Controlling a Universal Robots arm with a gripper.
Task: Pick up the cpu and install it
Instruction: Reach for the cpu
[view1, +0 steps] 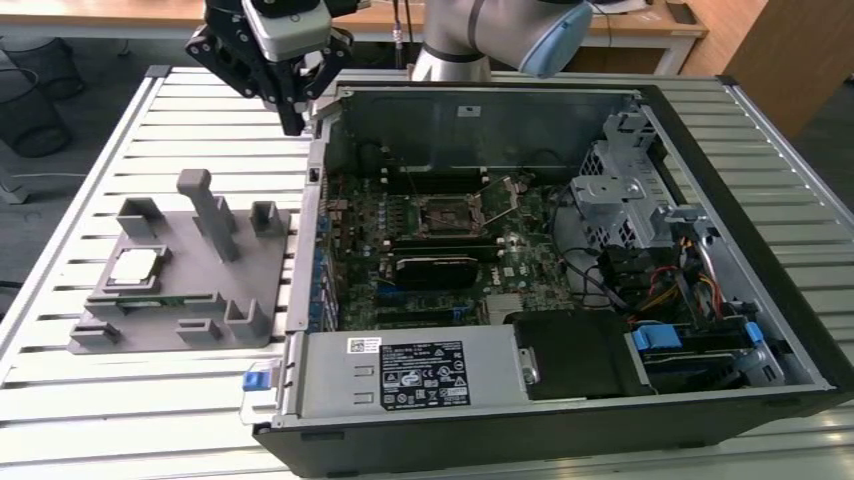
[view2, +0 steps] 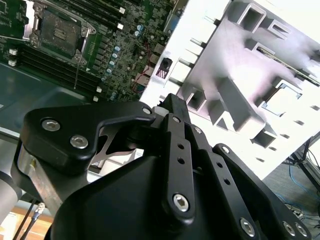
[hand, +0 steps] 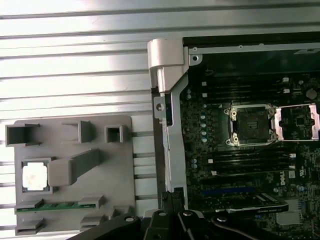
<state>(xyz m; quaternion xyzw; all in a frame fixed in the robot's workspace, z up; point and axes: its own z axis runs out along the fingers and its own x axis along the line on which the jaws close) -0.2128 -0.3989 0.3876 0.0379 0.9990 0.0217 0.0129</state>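
Slatted table (view1: 120, 400) bears the cpu (view1: 134, 266) in its grey holder (view1: 200, 300), while the claw (view1: 291, 122) hangs closed, empty.

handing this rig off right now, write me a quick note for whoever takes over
Gripper: shut and empty, hanging over the back corner of the open computer case, apart from the holder.
Cpu: lying flat in its pocket on the grey holder block, on the slatted table, at the exterior view's left of the case.
Motherboard socket: open and empty, cover plate swung aside.
Done: nothing yet.
Left: both pickup and install.
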